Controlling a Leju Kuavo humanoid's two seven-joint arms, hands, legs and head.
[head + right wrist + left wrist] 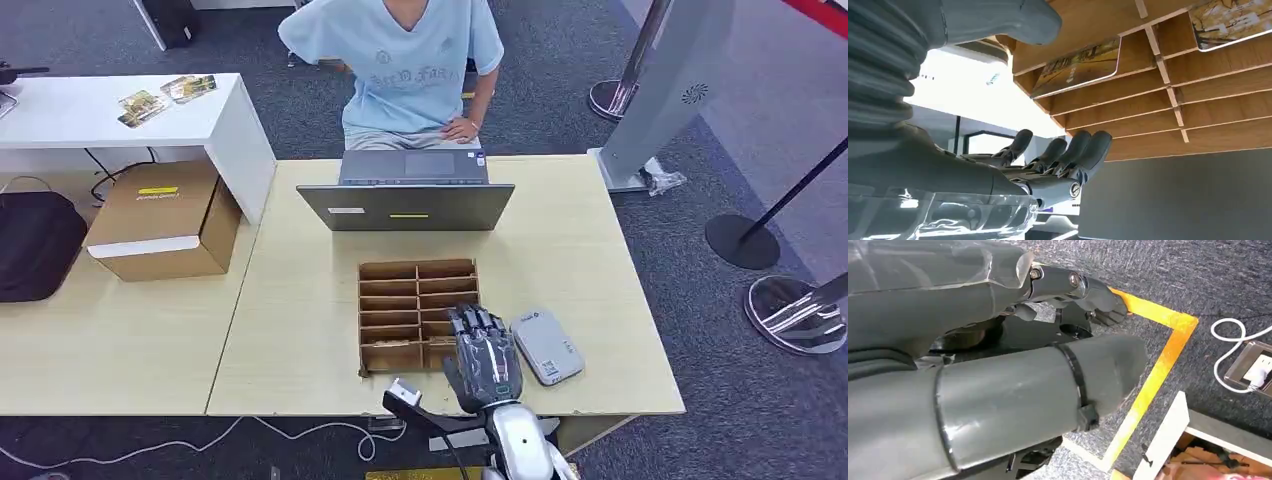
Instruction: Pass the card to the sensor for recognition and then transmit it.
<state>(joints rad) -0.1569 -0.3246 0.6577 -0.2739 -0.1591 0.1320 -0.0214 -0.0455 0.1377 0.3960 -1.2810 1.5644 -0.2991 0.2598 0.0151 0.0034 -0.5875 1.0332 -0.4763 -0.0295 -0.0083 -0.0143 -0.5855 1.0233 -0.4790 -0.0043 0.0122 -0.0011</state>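
A wooden slotted card rack [418, 315] stands on the table in front of me. Seen from the right wrist, two printed cards lie in its slots: one card [1079, 67] close to my thumb and a second card [1233, 22] further along. My right hand [482, 355] hovers at the rack's near right corner, its fingers [1068, 155] stretched out and apart with nothing in them. The grey card sensor [546, 345] lies flat just right of that hand. My left hand [998, 365] hangs over the floor, holding nothing, thumb and fingers apart.
An open laptop [405, 195] stands behind the rack, with a seated person [410, 70] facing it. A cardboard box [165, 220] sits on the left table, and a white desk [120, 115] with loose cards stands behind it. Stanchion bases [742, 240] and a kiosk [665, 95] stand at the right.
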